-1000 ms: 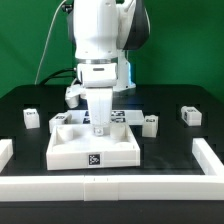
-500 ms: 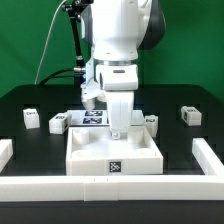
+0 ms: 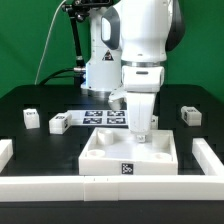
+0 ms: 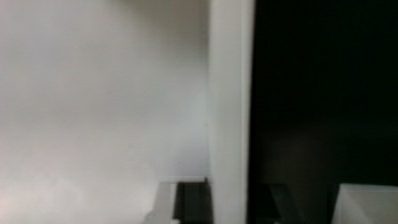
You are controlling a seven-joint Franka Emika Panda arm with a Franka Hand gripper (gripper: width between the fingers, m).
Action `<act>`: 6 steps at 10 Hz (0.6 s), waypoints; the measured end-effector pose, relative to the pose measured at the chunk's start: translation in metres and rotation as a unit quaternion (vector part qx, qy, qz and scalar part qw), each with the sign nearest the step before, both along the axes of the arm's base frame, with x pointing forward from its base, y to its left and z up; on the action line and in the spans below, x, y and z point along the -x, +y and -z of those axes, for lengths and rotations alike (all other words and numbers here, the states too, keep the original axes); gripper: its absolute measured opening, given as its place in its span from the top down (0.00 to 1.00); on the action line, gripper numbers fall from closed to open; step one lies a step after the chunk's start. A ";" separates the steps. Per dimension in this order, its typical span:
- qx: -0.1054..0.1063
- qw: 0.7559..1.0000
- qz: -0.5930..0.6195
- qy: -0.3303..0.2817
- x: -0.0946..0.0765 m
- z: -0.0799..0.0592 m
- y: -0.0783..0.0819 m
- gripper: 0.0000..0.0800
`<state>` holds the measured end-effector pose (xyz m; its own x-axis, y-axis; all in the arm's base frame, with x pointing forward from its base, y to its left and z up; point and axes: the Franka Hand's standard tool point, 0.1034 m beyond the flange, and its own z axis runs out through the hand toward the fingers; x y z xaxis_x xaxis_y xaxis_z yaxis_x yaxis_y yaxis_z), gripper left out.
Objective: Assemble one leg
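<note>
The leg [image 3: 190, 114], a small white block with a black-and-white tag on its side, is lying on the black surface [image 3: 40, 145] at middle right. The gripper [image 3: 141, 133] is reaching down into the white tray piece [image 3: 100, 165] at lower centre. Its jaws are clamped.

Surfaces I log from my remote station:
- Tray piece [image 3: 100, 165]: white, matt, smooth; looks like plastic.
- Leg [image 3: 190, 114], to the exterior view's right of the tray piece: same matt white, with a printed black-and-white tag.
- Table [image 3: 30, 105] around the tray piece: black, matt, no sheen.
- Arm shell [image 3: 150, 40] above the tray piece: white plastic, glossy, showing highlights.
</note>
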<state>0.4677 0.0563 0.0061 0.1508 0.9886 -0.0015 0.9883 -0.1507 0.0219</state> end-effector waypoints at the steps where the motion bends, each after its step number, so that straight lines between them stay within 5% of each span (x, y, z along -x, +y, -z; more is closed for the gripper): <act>1: 0.000 1.000 0.001 0.000 0.000 0.000 0.000 0.92; 6: 0.006 1.000 -0.023 0.009 -0.009 0.000 0.005 0.92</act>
<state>0.4763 0.0615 0.0062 0.1060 0.9942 -0.0160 0.9944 -0.1059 0.0057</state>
